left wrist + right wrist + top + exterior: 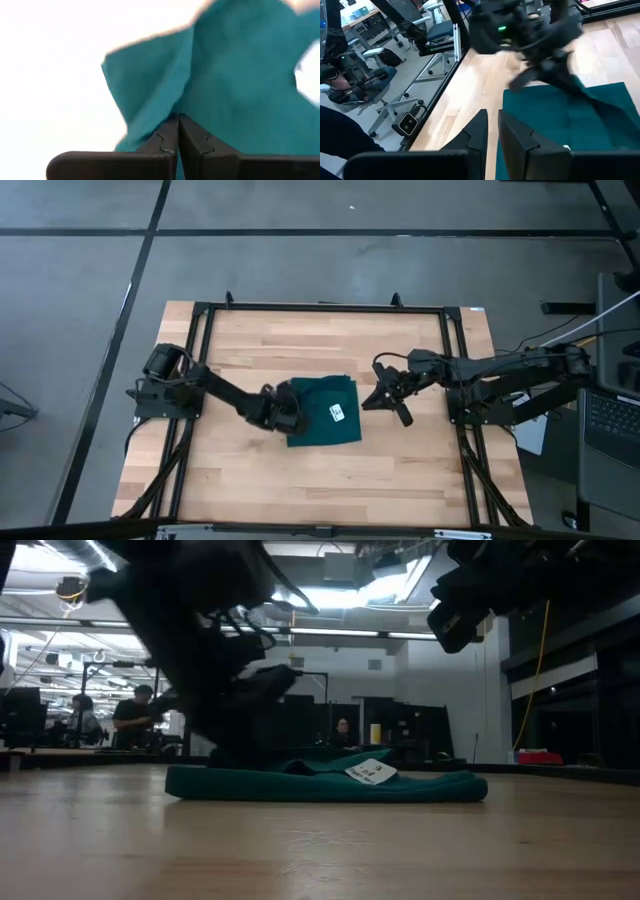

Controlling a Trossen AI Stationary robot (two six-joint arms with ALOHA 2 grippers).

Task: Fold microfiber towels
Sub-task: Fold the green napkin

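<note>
Now pinched hard at the near edge: left gripper (285, 415), fingers (192, 145) pressed together on a peak of the microfiber towel (325, 412), cloth bunched and rising straight out of the closed tips, presumably so that edge can be carried over the rest for the next fold. Lying otherwise flat and already doubled on the wooden table (260, 345), white tag (338, 413) facing up just beyond the left fingertips, between the two grippers. Hanging clear just past the towel's far edge, right gripper (388, 398), holding nothing, fingers nearly together, seemingly kept back to leave room.
</note>
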